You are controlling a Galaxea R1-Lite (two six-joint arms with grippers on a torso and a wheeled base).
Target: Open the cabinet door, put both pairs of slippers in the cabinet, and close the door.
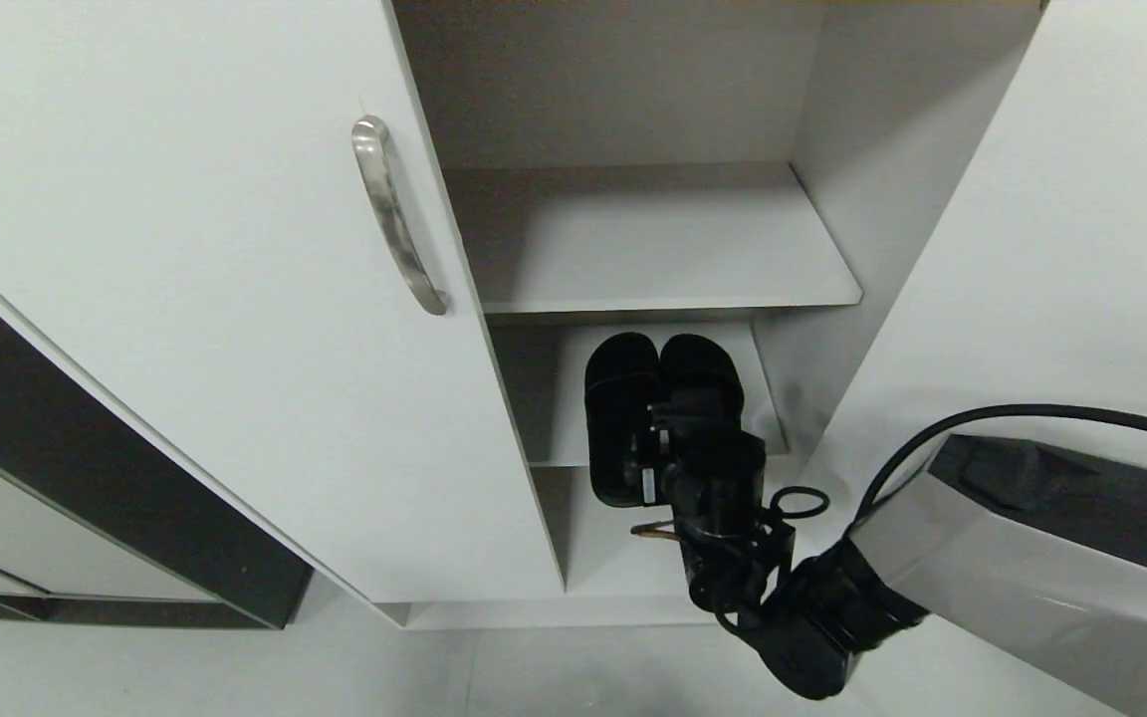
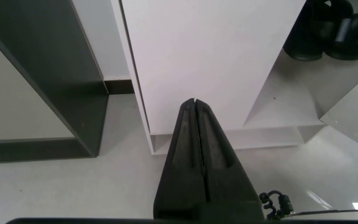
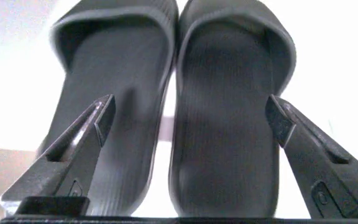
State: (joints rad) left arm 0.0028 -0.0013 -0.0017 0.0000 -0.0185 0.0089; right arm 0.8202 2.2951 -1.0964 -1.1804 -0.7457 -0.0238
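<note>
**Open hand around the slippers on the shelf**

Spread wide at the right gripper [image 3: 190,102], with one finger [image 3: 79,140] by each outer side of the black slippers [image 3: 225,143]. Not squeezed shut on them; hard to tell if touching. Side by side for the pair, toes pointing into the cabinet [image 1: 832,199], soles flat on the middle shelf [image 1: 559,398]. Heels sticking out a little over that shelf's front edge.

Just above, a white top shelf [image 1: 653,239]. Down below, the bottom board [image 1: 603,558] of the cabinet. In front of the heels, hiding part of the pair in the head view, the right arm [image 1: 982,558] and its black cables [image 1: 798,503].

Off to the right, swung open, the right door [image 1: 1051,229]. On the left, shut flat, the left door [image 1: 165,249] with a curved silver handle [image 1: 394,214]. Farther left, a dark panel [image 1: 86,468]. Under it all, a pale floor [image 1: 534,667].

Pressed tight together at the left gripper [image 2: 194,109]. Hanging over the floor near the foot of the left door, well apart from the slippers.
</note>
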